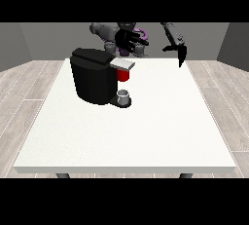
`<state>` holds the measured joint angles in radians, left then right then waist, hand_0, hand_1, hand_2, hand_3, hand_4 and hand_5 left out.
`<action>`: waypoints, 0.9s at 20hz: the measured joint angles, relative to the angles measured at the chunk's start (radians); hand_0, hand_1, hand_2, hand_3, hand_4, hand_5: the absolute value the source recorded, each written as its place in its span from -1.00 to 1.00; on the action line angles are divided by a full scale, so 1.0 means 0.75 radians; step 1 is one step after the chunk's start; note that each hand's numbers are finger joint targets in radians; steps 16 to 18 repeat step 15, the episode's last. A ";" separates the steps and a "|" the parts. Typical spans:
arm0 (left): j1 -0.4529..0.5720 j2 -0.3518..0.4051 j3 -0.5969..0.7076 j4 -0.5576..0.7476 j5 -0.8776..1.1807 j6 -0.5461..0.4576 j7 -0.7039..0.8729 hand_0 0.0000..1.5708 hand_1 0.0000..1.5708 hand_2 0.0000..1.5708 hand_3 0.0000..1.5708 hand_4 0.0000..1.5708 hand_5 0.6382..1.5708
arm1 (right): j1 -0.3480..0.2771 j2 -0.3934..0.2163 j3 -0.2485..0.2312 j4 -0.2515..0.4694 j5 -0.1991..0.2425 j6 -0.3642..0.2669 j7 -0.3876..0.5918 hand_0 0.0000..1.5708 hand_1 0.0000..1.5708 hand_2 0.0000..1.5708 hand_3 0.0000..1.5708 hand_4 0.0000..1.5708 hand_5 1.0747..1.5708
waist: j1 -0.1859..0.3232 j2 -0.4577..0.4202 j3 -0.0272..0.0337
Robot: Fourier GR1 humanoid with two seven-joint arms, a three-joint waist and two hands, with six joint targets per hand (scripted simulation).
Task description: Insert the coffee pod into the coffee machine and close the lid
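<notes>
Front view, single frame; I place everything against the coffee machine.

Coffee machine [92, 80]: black body, standing on the white table [146, 136] towards the view's left and the robot's side.

Lid: I read the light grey slab [122, 64] at the machine's top edge, on the side towards the view's right, as the lid; it juts out roughly level. I cannot tell whether it is seated.

Red thing at the machine [123, 75]: directly under that grey slab, against the machine's front face.

Grey thing [124, 96]: small, cup-shaped, sitting on the machine's dark base plate below the red thing. I cannot tell it for the coffee pod, so I log the pod's place as unconfirmed.

Hand at the view's left [127, 39]: black, above and behind the machine's top, just to the view's right of it; fingers spread and fairly straight, nothing held that I can see.

Hand at the view's right [180, 52]: well away from the machine towards the view's right, above the table's far edge; fingers pointing down, straight, nothing in them.
</notes>
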<state>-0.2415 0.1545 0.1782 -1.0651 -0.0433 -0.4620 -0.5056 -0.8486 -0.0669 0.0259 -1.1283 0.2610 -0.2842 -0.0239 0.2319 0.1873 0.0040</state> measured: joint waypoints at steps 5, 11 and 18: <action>-0.003 0.013 0.006 0.005 0.027 -0.030 0.020 -1.00 -1.00 -1.00 -1.00 -0.57 1.00 | -0.023 0.044 0.050 0.049 0.017 0.014 -0.088 -1.00 -1.00 -1.00 -1.00 -0.50 1.00 | 0.009 -0.019 -0.0041; 0.015 -0.007 -0.007 0.035 0.025 -0.019 0.016 -1.00 -1.00 -1.00 -1.00 -0.62 1.00 | 0.040 0.079 0.197 0.078 -0.033 0.043 -0.131 -1.00 -1.00 -1.00 -1.00 -0.33 1.00 | -0.005 -0.072 -0.0053; 0.014 -0.023 -0.024 0.060 0.003 -0.004 -0.022 -1.00 -1.00 -1.00 -1.00 -0.79 1.00 | 0.128 0.085 0.354 0.039 -0.086 0.081 -0.233 -1.00 -1.00 -1.00 -1.00 -0.41 1.00 | -0.011 -0.071 -0.0054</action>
